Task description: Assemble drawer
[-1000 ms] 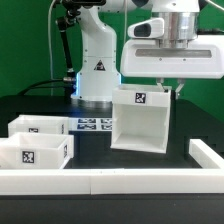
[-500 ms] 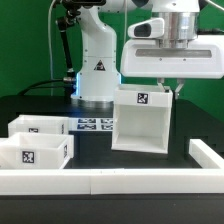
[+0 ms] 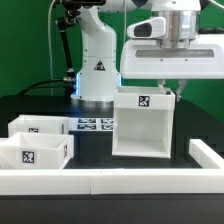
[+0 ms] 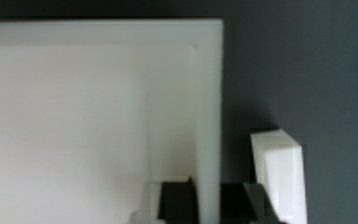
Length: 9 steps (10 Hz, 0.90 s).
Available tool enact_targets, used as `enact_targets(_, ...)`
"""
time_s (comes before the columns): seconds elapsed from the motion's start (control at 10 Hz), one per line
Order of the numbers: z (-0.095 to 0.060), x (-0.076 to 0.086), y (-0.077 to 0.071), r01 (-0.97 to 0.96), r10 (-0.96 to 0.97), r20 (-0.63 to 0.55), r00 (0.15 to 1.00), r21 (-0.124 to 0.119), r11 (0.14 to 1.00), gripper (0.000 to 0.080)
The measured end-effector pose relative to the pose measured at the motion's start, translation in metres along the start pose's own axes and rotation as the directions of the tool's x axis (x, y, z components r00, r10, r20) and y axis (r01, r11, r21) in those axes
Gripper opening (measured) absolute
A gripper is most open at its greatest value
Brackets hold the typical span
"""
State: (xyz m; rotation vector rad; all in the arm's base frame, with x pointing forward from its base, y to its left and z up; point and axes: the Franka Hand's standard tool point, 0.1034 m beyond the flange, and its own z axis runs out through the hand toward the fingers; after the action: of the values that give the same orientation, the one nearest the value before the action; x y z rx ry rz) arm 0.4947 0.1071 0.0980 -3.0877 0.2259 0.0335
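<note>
The drawer casing point(image 3: 143, 122), a tall white open-fronted box with a square tag on its top front, stands on the black table right of centre. My gripper point(image 3: 177, 90) is at its top right front corner, shut on the casing's right wall. In the wrist view the two dark fingers point(image 4: 172, 202) stand on either side of the thin white wall point(image 4: 208, 120), with the gripper point(image 4: 211, 204) closed across it. Two shallow white trays, a rear one point(image 3: 38, 126) and a front one point(image 3: 36, 152), each tagged, lie at the exterior view's left.
The marker board point(image 3: 92, 125) lies flat between the trays and the casing. A long low white rail point(image 3: 110, 182) runs along the front and turns up the exterior view's right point(image 3: 209, 154). The robot base point(image 3: 97, 60) stands behind. A white block point(image 4: 279, 175) shows beside the gripped wall.
The casing has shifted a little toward the exterior view's right and front; its bottom edge sits lower in the picture. The trays have not moved.
</note>
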Motion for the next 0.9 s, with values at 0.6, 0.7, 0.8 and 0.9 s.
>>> enact_targets(0.6,-0.001,0.028,-0.001,0.085,-0.085,-0.026,0.996,0.011,0.996,0.0038)
enact_targets(0.7,-0.001,0.028,-0.001,0.085,-0.085,-0.026,0.996,0.011,0.996,0.0038)
enact_targets(0.8,-0.001,0.036,-0.001,0.081,-0.081,-0.026,0.996,0.012,0.997,0.0038)
enact_targets(0.9,-0.002,0.05,-0.003,0.076,-0.075,-0.032,0.997,0.016,0.997,0.0038)
